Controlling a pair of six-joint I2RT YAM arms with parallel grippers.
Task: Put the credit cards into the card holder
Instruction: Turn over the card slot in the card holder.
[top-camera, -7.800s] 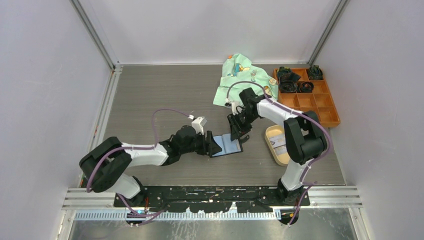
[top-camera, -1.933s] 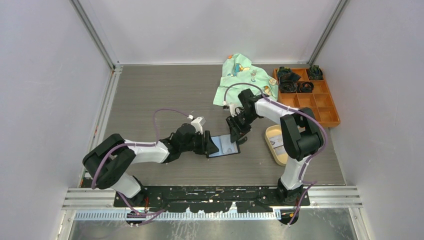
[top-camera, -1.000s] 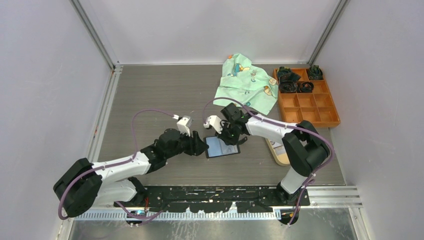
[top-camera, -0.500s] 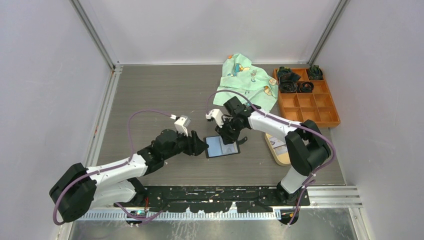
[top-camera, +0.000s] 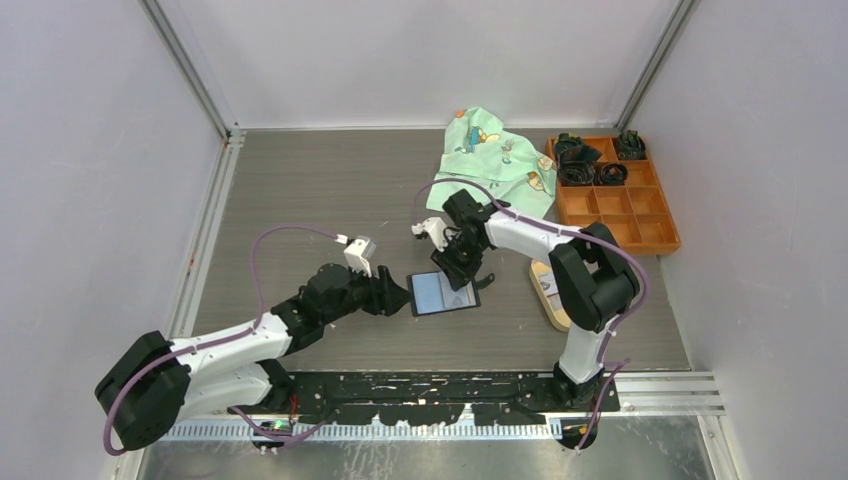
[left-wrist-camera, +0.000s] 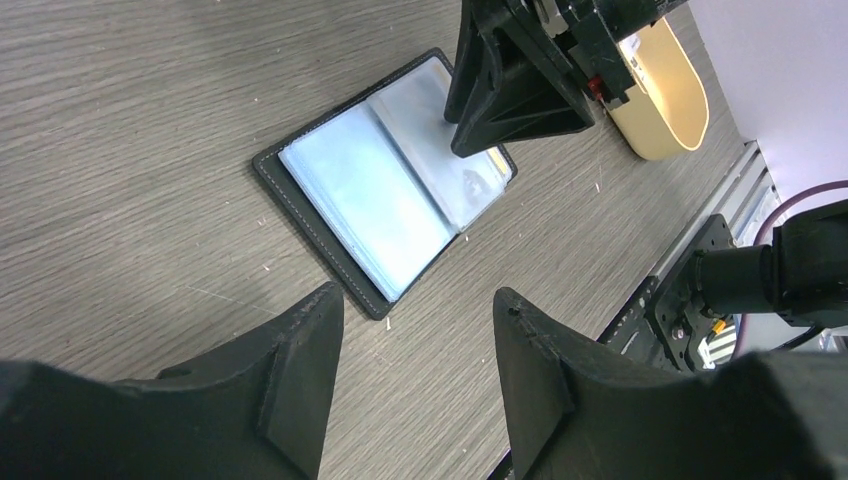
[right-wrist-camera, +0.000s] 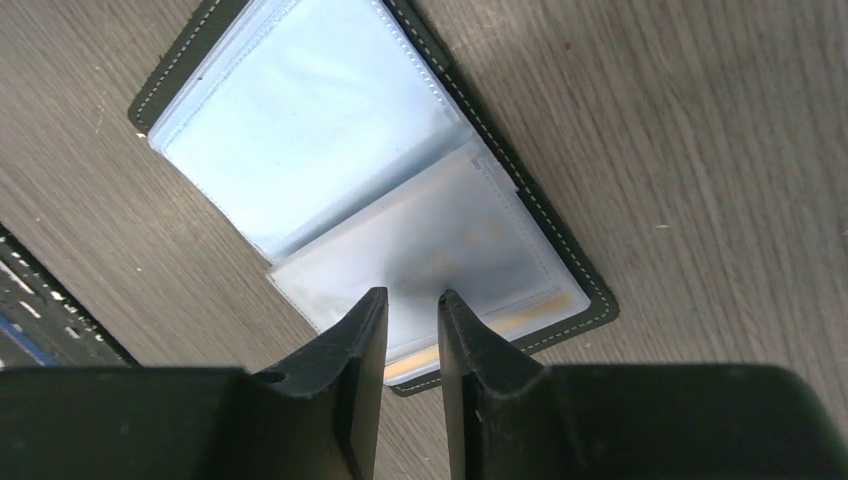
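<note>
A: Top view, count?
B: One card holder (top-camera: 441, 294), open flat on the table (top-camera: 300, 200). It's just ahead of the left tool (top-camera: 402, 297) and under the right tool (top-camera: 463, 281). One tan tray (top-camera: 551, 318) off to the right tool's side, at least two pale credit cards (top-camera: 548, 287) showing in it; the arm hides the rest. One orange box (top-camera: 645, 232), one cloth (top-camera: 490, 165).
A: Left wrist?
B: Left tool spread, empty. Holder ahead of it: black cover, pale stitching, two clear bluish sleeves (left-wrist-camera: 370, 205). Right tool's tips at the farther sleeve; contact unclear.
A: Right wrist?
B: Right tool parted a crack, nothing between. Holder directly below it. Yellowish strip (right-wrist-camera: 520, 320) at the nearer sleeve's edge; card or not, can't tell.
</note>
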